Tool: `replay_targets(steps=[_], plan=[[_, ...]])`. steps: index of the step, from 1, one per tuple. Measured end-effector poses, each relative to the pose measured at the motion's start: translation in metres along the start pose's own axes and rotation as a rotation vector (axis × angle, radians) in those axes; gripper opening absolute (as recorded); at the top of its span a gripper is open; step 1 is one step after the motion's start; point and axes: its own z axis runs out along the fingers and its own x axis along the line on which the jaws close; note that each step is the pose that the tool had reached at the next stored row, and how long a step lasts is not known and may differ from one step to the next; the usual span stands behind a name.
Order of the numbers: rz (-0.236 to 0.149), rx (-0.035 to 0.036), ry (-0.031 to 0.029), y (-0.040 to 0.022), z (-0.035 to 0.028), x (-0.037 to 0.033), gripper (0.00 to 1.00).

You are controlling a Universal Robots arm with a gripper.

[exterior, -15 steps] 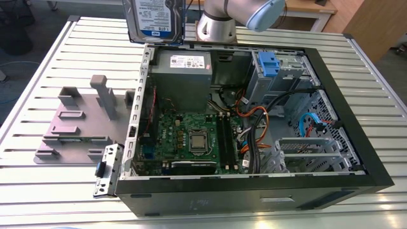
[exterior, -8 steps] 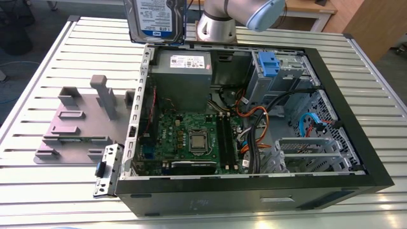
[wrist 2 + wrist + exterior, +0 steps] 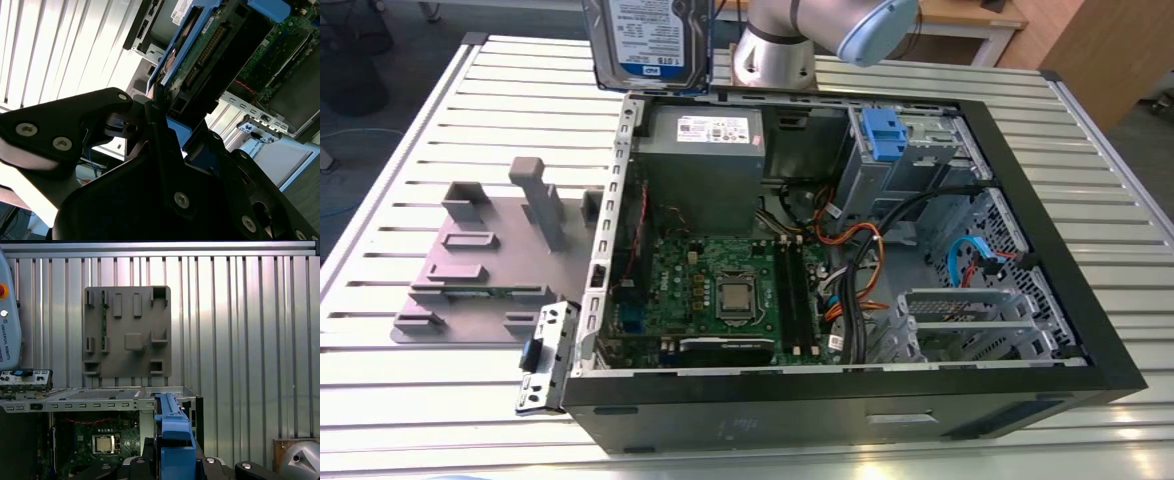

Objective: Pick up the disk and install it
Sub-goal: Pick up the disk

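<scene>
Above the case [image 3: 854, 415], fingers [image 3: 159, 131] seemingly grip the disk [image 3: 650, 40]

Blue-framed silver-grey disk [image 3: 650, 40]

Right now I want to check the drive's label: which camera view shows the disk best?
The exterior view: the disk is held in the air, label facing the camera. The second wrist view shows its circuit-board side; the first wrist view shows its blue rail edge-on.
</scene>
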Motion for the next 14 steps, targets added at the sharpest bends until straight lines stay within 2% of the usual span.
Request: replay_targets(steps=[14], plan=[[0.0,0.0,0.0,-0.0034,0.0,-0.0001,0.36]])
